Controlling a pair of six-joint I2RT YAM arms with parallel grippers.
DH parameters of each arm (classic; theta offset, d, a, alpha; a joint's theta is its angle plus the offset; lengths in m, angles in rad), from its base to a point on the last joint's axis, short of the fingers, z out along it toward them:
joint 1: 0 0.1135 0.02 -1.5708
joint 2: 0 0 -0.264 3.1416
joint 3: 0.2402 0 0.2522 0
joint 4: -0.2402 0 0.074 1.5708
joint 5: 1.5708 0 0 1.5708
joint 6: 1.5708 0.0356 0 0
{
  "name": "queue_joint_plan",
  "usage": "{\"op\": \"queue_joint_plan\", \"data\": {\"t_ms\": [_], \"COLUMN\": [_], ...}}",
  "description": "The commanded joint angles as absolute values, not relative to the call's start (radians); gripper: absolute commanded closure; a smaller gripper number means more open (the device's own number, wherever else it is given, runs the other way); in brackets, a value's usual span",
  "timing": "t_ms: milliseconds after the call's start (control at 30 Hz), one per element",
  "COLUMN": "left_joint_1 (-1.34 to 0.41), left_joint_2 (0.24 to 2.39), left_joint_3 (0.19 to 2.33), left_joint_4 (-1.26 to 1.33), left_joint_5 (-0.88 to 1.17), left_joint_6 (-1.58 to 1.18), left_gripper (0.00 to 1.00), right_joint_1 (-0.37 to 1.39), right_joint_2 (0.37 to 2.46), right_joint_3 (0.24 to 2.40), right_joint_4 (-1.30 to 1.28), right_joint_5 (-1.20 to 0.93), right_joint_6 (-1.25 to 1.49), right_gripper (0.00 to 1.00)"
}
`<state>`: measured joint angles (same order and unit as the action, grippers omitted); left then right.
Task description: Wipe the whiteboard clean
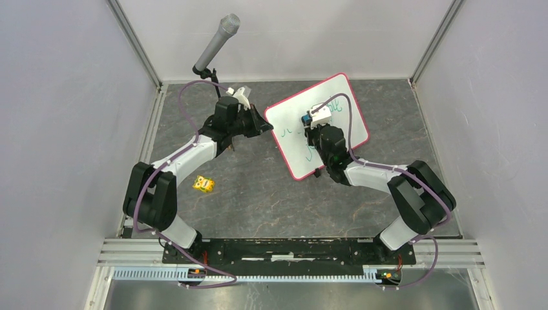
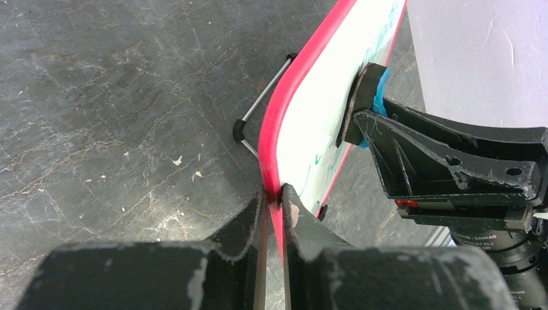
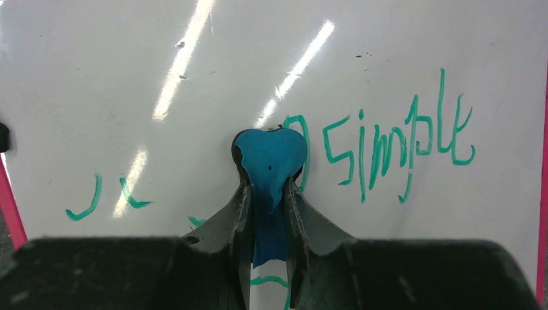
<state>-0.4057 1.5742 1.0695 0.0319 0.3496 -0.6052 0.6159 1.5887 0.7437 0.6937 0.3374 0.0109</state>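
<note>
So, status on the board job: call it partway, my guess. The whiteboard (image 1: 291, 119) is propped up on its little wire stand on the grey table (image 1: 258, 206), up around 1 o'clock from the middle of the floor in the top view. Its face is turned toward my right arm.

My left gripper (image 2: 274, 200) has its jaws pinched on the pink frame at the board's edge, holding it steady. My right gripper (image 3: 266, 187) is clamped on a blue eraser (image 3: 270, 155), and the pad looks flat against the white face.

Done, as far as I can judge: the top half of the face looks bare, just ceiling-light glare on it.

Left: a whole green word, "simple", sits at 3 o'clock from the eraser, with a curly letter right beside the pad. A couple of short green ticks are down at 8 o'clock, and there's another scrap of green at 6 o'clock, half hidden behind my fingers.

The board itself is white and glossy, with rounded corners, a thin pink-red rim and small black feet.
</note>
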Motion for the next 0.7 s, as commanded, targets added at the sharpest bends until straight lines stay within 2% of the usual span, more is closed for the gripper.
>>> {"op": "queue_joint_plan", "data": {"t_ms": [0, 233, 400, 667], "left_joint_1": [-0.418, -0.42, -0.422, -0.422], "left_joint_2": [1.551, 1.55, 1.54, 1.534], "left_joint_3": [1.115, 1.114, 1.113, 1.112], "left_joint_4": [0.061, 0.063, 0.063, 0.063], "left_joint_5": [0.385, 0.39, 0.387, 0.385], "left_joint_6": [-0.585, -0.591, -0.592, -0.592], "left_gripper": [0.93, 0.93, 0.94, 0.94], "right_joint_1": [0.627, 0.797, 0.815, 0.756], "right_joint_2": [1.602, 1.664, 1.666, 1.627], "right_joint_3": [0.731, 0.839, 0.83, 0.784], "right_joint_4": [0.623, 0.63, 0.714, 0.647], "right_joint_5": [0.346, 0.333, 0.237, 0.445], "right_joint_6": [0.03, -0.021, 0.085, 0.091], "right_gripper": [0.82, 0.83, 0.82, 0.82]}}
